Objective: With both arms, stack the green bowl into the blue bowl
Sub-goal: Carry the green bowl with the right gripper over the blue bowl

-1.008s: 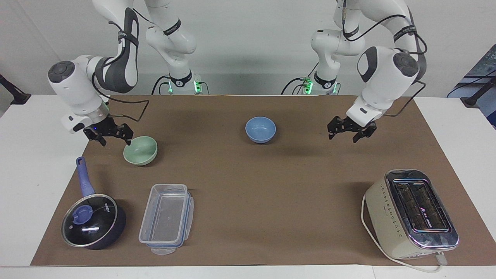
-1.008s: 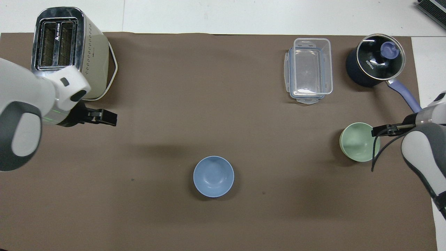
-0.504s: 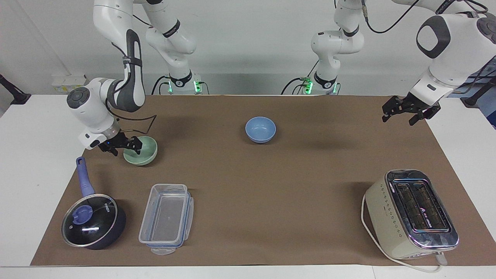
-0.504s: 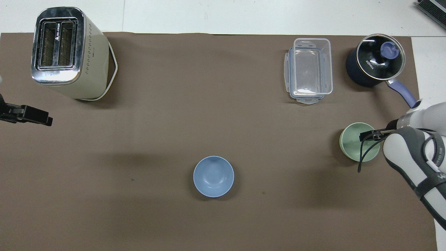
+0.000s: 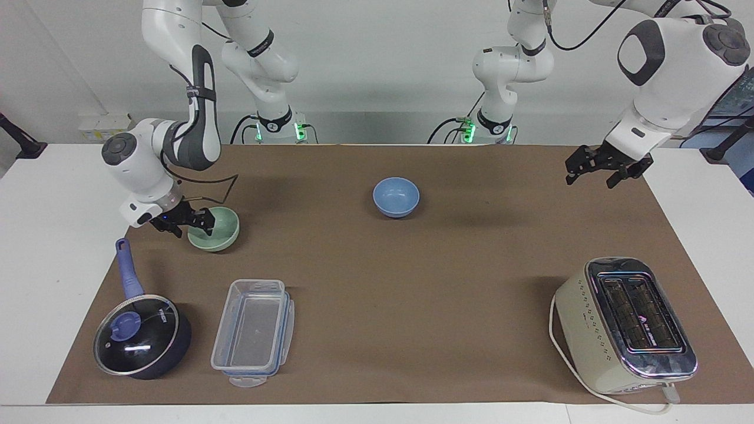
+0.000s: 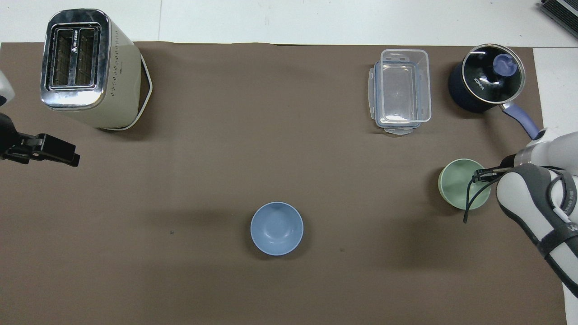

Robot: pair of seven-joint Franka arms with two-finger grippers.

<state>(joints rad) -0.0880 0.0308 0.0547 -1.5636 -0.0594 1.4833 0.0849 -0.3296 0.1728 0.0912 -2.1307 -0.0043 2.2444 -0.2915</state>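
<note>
The pale green bowl (image 5: 221, 232) (image 6: 457, 184) sits upright on the brown mat toward the right arm's end. My right gripper (image 5: 188, 222) (image 6: 482, 174) is down at its rim, one finger inside the bowl and one outside, closing on the rim. The blue bowl (image 5: 396, 197) (image 6: 277, 228) stands alone near the middle of the mat, nearer to the robots, with nothing in it. My left gripper (image 5: 591, 171) (image 6: 58, 153) hangs open and holds nothing, in the air over the mat's edge at the left arm's end, well apart from both bowls.
A dark lidded pan (image 5: 141, 335) (image 6: 485, 83) lies close to the green bowl, farther from the robots, its blue handle pointing at the right gripper. A clear plastic container (image 5: 253, 333) (image 6: 402, 90) sits beside it. A cream toaster (image 5: 624, 324) (image 6: 86, 67) stands at the left arm's end.
My right gripper came down onto the green bowl's rim and is closing on it; the bowl shifted slightly. My left gripper rose and swung away from the blue bowl toward its own end.
</note>
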